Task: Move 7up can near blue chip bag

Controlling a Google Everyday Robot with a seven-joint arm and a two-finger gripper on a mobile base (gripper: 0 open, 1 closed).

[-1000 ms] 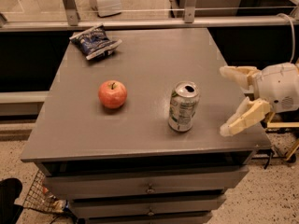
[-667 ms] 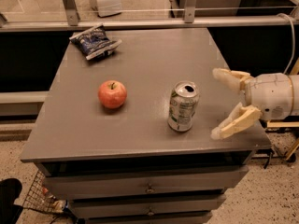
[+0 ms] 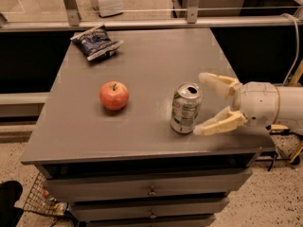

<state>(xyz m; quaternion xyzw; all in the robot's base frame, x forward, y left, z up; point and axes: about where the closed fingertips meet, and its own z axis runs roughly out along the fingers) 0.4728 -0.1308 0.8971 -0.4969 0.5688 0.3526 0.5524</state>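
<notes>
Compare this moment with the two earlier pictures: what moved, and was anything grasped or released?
The end effector moved left from the right edge of the table toward the 7up can. Its open fingers now reach the can's right side, and nothing has been grasped. The can, the apple and the blue chip bag stayed where they were.
</notes>
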